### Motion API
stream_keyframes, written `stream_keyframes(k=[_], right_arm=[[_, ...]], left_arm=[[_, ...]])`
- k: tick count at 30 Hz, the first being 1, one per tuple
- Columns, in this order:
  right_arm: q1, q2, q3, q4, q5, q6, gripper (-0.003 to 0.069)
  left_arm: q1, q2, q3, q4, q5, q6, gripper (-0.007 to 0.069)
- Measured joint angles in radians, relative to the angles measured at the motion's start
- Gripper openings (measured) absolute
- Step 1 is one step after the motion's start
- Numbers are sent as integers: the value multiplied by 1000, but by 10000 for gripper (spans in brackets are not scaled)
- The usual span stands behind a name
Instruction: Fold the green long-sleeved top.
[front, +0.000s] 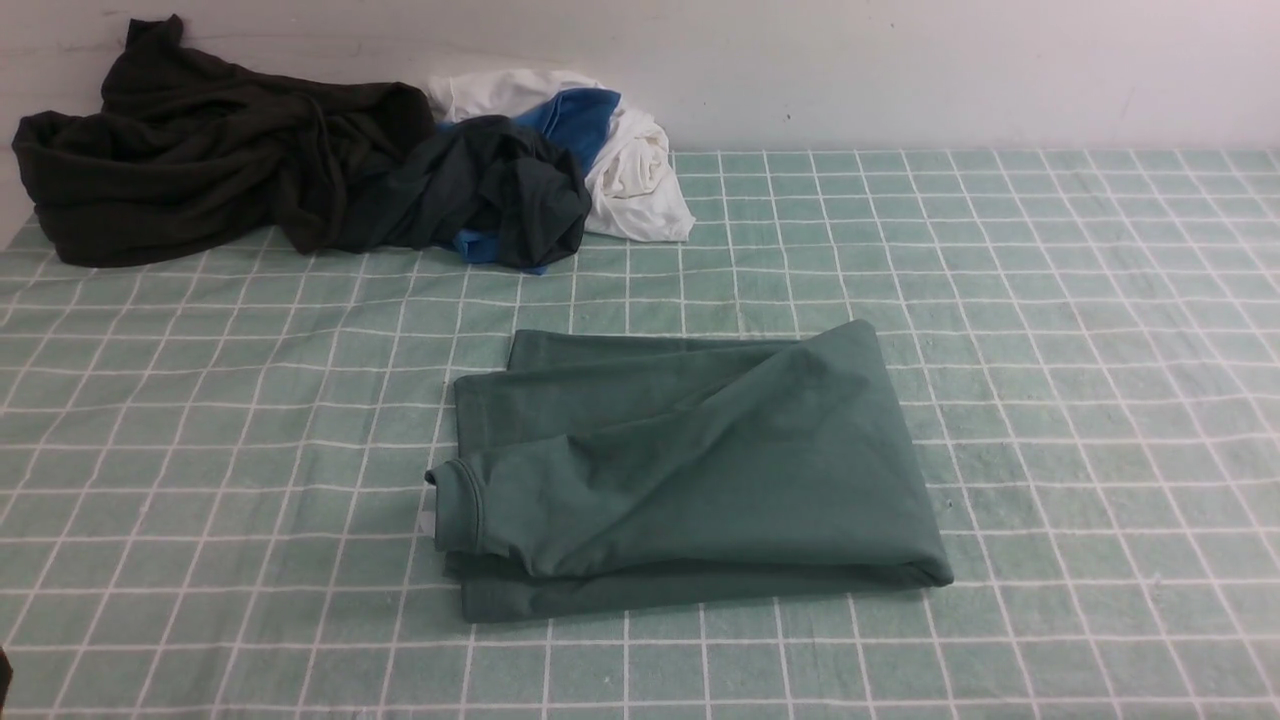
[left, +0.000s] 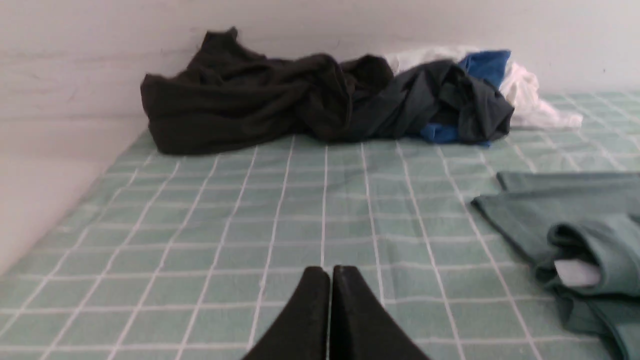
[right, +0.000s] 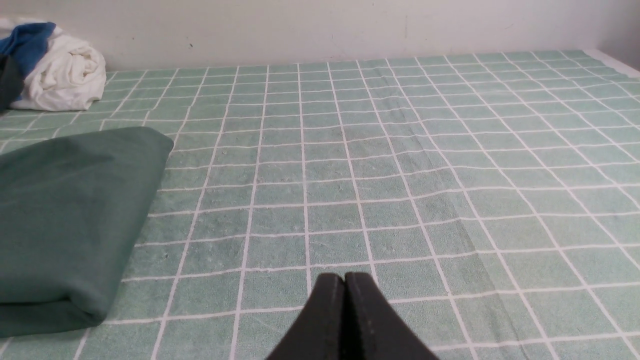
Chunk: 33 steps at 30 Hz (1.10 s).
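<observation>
Checked tablecloth (front: 1050, 300) carries the folded green long-sleeved top (front: 690, 470); only wrist views show left gripper (left: 330, 272) and right gripper (right: 345, 279), both pressed together, empty.

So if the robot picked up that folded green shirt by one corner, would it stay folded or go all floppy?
Probably floppy. The green long-sleeved top looks like soft knit lying in loose layers with rounded folds, so lifted by one corner it would likely unfold and droop. It looks light, and nothing pins the layers together. Pushed across the checked cloth, it might bunch up rather than slide neatly.
</observation>
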Motion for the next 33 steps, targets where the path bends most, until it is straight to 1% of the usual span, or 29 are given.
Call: stream_keyframes(k=[3, 5, 33], right_arm=[[0, 0, 0, -1, 0, -12, -14], [0, 0, 0, -1, 1, -15, -14], [0, 0, 0, -1, 1, -19, -14]], left_arm=[[0, -1, 10, -30, 82, 1, -3], [0, -1, 9, -39, 109, 3, -3], [0, -1, 8, -44, 112, 4, -3]])
